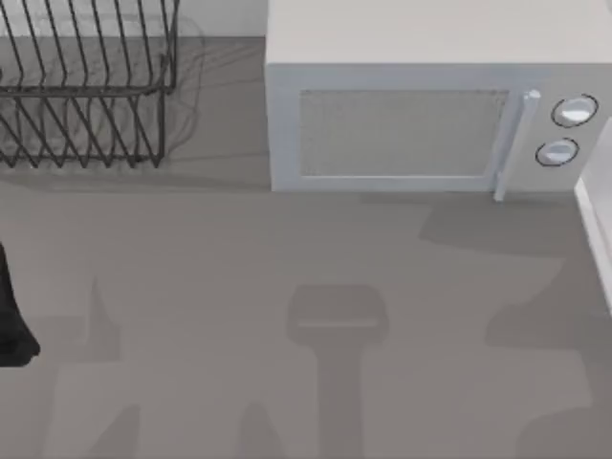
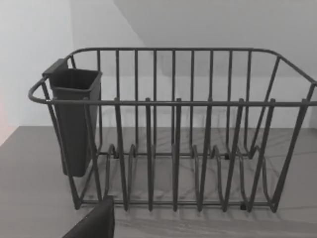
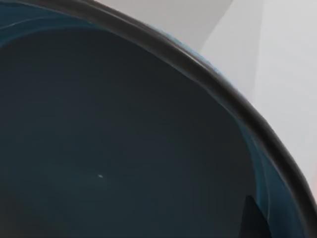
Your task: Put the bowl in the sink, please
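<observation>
The bowl [image 3: 124, 148] sits very close in the right wrist view, glossy dark blue inside with a dark rim arching across, and only pale wall shows behind it. It appears lifted and tilted, with my right gripper shut on its rim. One dark fingertip [image 3: 253, 218] shows just inside the rim. My left arm [image 1: 13, 320] is parked at the table's left edge, and a dark part of its gripper [image 2: 94, 224] faces the dish rack. The sink is out of view.
A black wire dish rack [image 1: 86, 91] with a dark cutlery cup [image 2: 74, 124] stands at the back left. A white microwave [image 1: 421, 105], door closed, takes up the back right. A pale slanted edge [image 1: 598, 225] cuts in at the right border.
</observation>
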Controlling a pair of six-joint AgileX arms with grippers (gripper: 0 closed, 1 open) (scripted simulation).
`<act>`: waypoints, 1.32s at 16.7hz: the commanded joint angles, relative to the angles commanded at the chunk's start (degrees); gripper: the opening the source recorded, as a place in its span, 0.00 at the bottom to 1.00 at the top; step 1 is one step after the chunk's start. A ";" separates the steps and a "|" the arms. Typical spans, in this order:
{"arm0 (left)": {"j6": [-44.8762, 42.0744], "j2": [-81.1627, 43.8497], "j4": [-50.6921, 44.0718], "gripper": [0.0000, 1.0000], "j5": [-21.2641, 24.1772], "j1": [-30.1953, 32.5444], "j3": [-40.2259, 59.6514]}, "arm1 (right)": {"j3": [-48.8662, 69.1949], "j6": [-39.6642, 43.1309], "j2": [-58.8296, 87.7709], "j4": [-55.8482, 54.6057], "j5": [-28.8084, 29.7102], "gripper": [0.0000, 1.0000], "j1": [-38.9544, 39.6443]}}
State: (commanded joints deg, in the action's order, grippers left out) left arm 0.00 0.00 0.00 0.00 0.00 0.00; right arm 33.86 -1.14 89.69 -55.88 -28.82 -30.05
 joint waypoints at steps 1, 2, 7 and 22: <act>0.00 0.00 0.00 1.00 0.00 0.00 0.00 | -0.26 0.00 2.45 -2.52 -0.02 0.00 -0.12; 0.00 0.00 0.00 1.00 0.00 0.00 0.00 | -0.59 0.02 5.47 -5.68 -0.04 0.00 -0.25; 0.00 0.00 0.00 1.00 0.00 0.00 0.00 | -3.19 0.30 23.60 -27.79 0.11 0.00 -0.54; 0.00 0.00 0.00 1.00 0.00 0.00 0.00 | -5.82 0.31 37.31 -43.49 0.61 0.30 -0.20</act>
State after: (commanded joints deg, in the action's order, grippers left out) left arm 0.00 0.00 0.00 0.00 0.00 0.00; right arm 28.04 -0.83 126.99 -99.36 -28.21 -30.25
